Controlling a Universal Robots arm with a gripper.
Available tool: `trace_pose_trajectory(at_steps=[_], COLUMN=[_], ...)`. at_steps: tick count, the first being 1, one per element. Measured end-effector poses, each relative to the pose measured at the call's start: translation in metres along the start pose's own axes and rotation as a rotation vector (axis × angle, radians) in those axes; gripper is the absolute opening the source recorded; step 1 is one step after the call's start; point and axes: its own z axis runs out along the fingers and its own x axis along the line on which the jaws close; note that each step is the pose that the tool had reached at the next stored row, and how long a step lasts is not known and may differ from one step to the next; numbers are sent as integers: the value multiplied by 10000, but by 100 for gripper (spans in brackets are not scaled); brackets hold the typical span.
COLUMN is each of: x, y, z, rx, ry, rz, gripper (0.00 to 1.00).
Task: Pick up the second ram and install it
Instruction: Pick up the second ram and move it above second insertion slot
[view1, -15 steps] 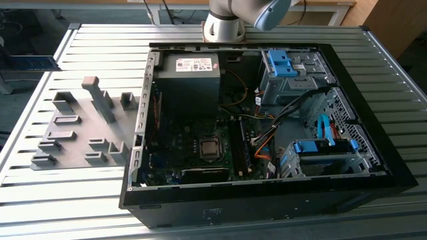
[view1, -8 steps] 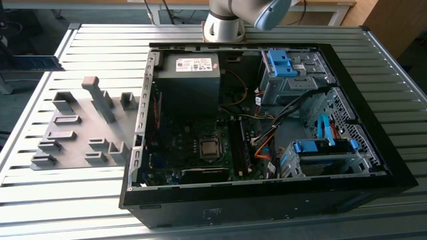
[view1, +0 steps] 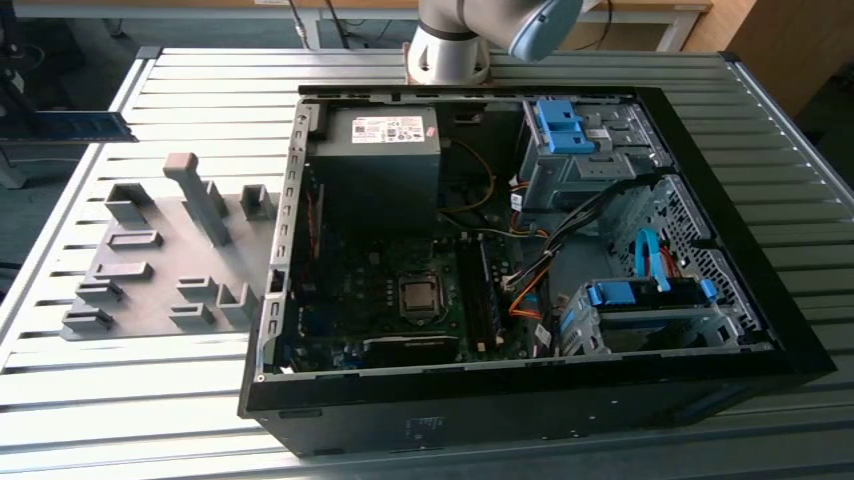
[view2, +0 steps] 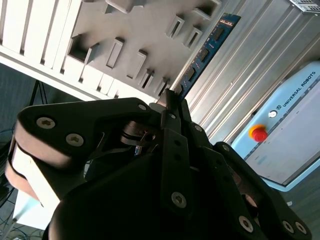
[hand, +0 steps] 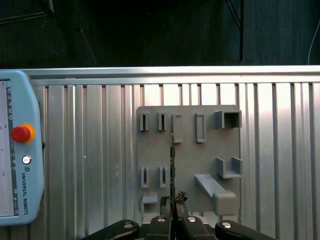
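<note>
The second ram (view2: 205, 50) is a slim blue-green board with dark chips, and my gripper (view2: 172, 102) is shut on one end of it. In the first wrist view the ram (hand: 172, 160) shows edge-on, sticking out from the gripper (hand: 172, 204) over the grey fixture plate (hand: 190, 150). In the exterior view the ram (view1: 83, 125) hangs in the air at the far left, beyond the table's edge and apart from the fixture plate (view1: 160, 260). The open computer case (view1: 534, 250), with its motherboard (view1: 400, 290), lies to the exterior view's right of the plate.
Upright grey blocks and slots (view1: 200, 200) stand on the fixture plate. A pale blue teach pendant (hand: 15, 150) with a red button lies on the ribbed metal table (view1: 134, 400). Inside the case are a power supply (view1: 376, 150), blue drive cages (view1: 641, 300) and loose cables.
</note>
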Motion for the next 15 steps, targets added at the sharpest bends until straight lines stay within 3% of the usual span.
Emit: trace_pose_trajectory(at_steps=[15], x=[-3], y=[-85], z=[0], rx=[1], ry=[0], rz=[0], gripper=[14])
